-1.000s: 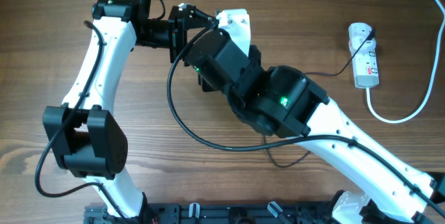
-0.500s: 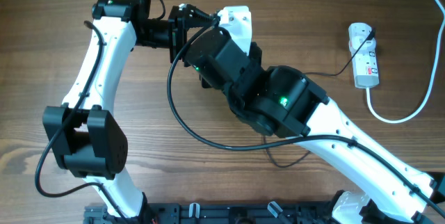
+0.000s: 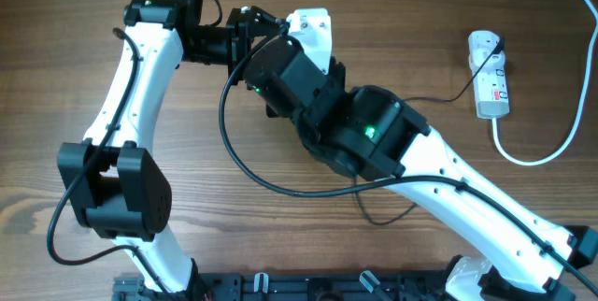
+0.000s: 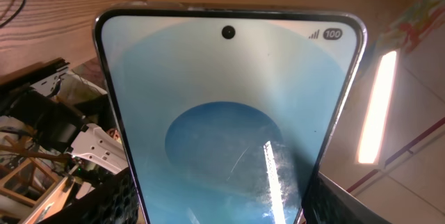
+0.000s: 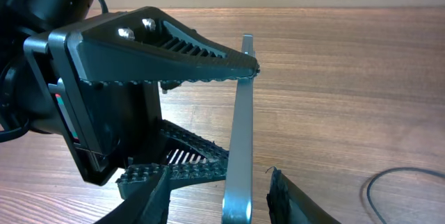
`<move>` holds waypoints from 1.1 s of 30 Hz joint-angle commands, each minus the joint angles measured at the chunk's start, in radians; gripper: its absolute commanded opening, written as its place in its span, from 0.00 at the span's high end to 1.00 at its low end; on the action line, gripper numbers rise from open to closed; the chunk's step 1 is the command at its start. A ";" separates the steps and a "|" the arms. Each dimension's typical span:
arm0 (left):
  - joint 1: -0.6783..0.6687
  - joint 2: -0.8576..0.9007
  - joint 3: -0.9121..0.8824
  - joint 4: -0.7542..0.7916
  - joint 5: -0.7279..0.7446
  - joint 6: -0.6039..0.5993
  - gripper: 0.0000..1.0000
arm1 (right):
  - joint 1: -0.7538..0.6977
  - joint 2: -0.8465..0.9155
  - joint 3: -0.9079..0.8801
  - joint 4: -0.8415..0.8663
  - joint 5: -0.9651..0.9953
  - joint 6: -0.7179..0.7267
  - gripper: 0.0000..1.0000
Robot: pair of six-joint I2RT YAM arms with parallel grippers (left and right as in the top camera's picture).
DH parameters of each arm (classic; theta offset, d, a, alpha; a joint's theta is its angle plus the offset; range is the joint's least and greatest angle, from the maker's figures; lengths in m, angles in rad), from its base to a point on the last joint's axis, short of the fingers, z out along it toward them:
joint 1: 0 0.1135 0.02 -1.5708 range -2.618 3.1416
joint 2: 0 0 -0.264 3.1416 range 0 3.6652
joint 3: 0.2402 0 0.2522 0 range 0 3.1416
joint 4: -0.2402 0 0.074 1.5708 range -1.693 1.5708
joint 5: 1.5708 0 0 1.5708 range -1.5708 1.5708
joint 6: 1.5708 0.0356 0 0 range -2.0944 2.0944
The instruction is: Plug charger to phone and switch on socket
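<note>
My left gripper (image 3: 266, 25) is shut on the phone (image 3: 313, 32) and holds it up off the table at the back. In the left wrist view the cyan screen (image 4: 229, 113) fills the frame between the two fingers (image 4: 222, 210). In the right wrist view the phone shows edge-on as a silver strip (image 5: 238, 133), clamped by the left gripper's ridged black fingers (image 5: 240, 113). My right gripper (image 5: 217, 186) is open, with one finger on each side of the phone's edge. The thin black charger cable (image 3: 447, 98) runs from the socket (image 3: 490, 75) under my right arm. Its plug tip is hidden.
The socket's thick white cord (image 3: 551, 151) loops along the right edge of the table. A loop of thin black cable (image 5: 389, 179) lies on the wooden table (image 5: 361, 78) at the lower right of the right wrist view. My right arm (image 3: 374, 137) crosses the middle.
My right arm has shifted a little up and to the left, closer to the phone. The left gripper and the phone have barely moved.
</note>
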 commanded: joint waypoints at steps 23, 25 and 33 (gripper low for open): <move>0.006 -0.032 -0.001 0.067 0.053 -0.005 0.32 | 0.000 0.042 0.010 0.024 0.051 -0.037 0.63; 0.005 -0.032 -0.001 0.069 0.053 -0.006 0.32 | 0.000 0.043 0.010 0.024 0.051 -0.037 0.66; 0.005 -0.032 -0.001 0.057 0.056 -0.010 0.30 | 0.000 0.043 0.010 0.026 0.051 -0.037 0.77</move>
